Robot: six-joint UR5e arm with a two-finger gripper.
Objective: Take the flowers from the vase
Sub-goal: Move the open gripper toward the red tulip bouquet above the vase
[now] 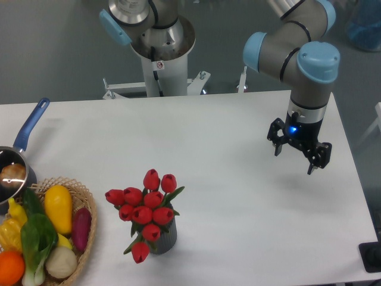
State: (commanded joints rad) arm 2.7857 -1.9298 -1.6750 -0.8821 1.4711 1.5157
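The flowers (146, 205), a bunch of red tulip buds with green stems and leaves, stand in the vase (164, 239) near the front edge of the white bench (226, 196), left of its middle. The end effector (298, 154) hangs over the right side of the bench, well apart from the bunch and farther back, its two fingers spread and released with nothing between them. The vase is dark grey with ribbed sides, and one bud droops down over its left side. At the front left corner a wicker basket (86, 238) holds colourful vegetables, among them a yellow one, a purple one, a leafy green and an orange piece. Behind the basket sits a steel saucepan (12, 173) with a blue handle; something pale lies inside it.
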